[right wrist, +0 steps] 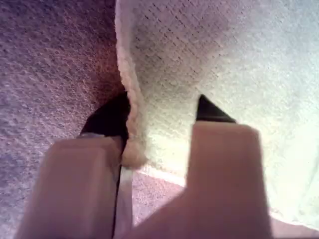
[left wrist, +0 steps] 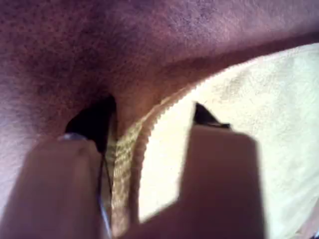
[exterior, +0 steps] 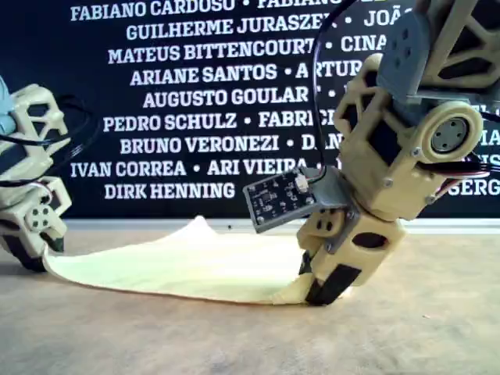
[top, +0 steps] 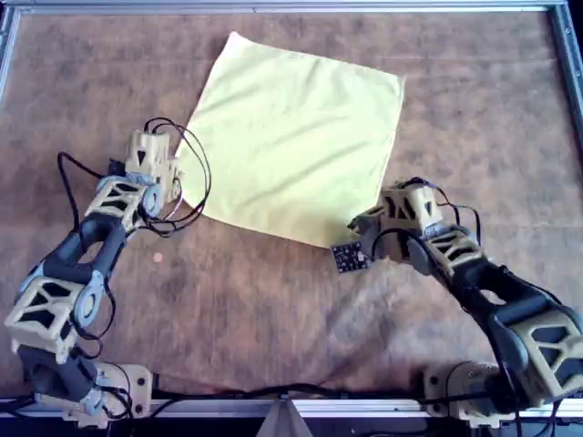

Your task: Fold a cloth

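Note:
The pale yellow cloth (top: 296,137) lies spread flat on the brown table, turned like a diamond in the overhead view. My left gripper (top: 179,196) is at the cloth's corner on the overhead view's left. In the left wrist view its fingers straddle the hemmed edge (left wrist: 144,134) with a wide gap, so the gripper (left wrist: 149,117) is open. My right gripper (top: 369,229) is at the near corner on the overhead view's right. It is open too (right wrist: 162,117), with the hem (right wrist: 130,124) bunched against one finger. In the exterior view that corner curls up slightly at the right gripper (exterior: 324,285).
A metal frame (top: 291,7) borders the brown table (top: 273,309). A small circuit board (top: 349,258) hangs off the right gripper. A black banner with white names (exterior: 195,94) stands behind the table. The left gripper (exterior: 35,250) touches down at the exterior view's left.

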`<move>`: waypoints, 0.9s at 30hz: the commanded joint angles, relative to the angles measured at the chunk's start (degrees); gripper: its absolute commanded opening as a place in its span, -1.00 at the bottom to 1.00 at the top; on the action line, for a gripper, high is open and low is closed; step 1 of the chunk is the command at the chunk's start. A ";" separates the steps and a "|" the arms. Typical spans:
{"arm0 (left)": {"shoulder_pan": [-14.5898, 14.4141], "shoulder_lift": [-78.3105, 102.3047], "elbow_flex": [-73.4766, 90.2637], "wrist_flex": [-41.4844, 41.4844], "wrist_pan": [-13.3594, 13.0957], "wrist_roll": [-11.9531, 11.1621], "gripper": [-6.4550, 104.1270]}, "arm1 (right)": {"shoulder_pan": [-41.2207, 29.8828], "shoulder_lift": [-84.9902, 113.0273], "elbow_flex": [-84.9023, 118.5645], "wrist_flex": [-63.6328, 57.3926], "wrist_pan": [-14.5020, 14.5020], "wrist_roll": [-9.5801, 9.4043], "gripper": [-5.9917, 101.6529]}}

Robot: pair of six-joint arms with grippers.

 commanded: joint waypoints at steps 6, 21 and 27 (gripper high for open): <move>-1.58 0.97 -1.49 -0.79 0.44 1.14 -0.81 | 0.35 0.70 -3.96 -0.18 -0.18 0.44 -0.77; -6.94 2.11 0.88 0.44 0.26 1.49 -0.91 | -0.88 1.32 -2.90 0.88 0.79 -0.53 -0.92; -11.07 10.72 8.96 0.35 0.26 1.58 -0.90 | -0.88 5.10 -2.11 0.97 0.88 -0.53 -0.92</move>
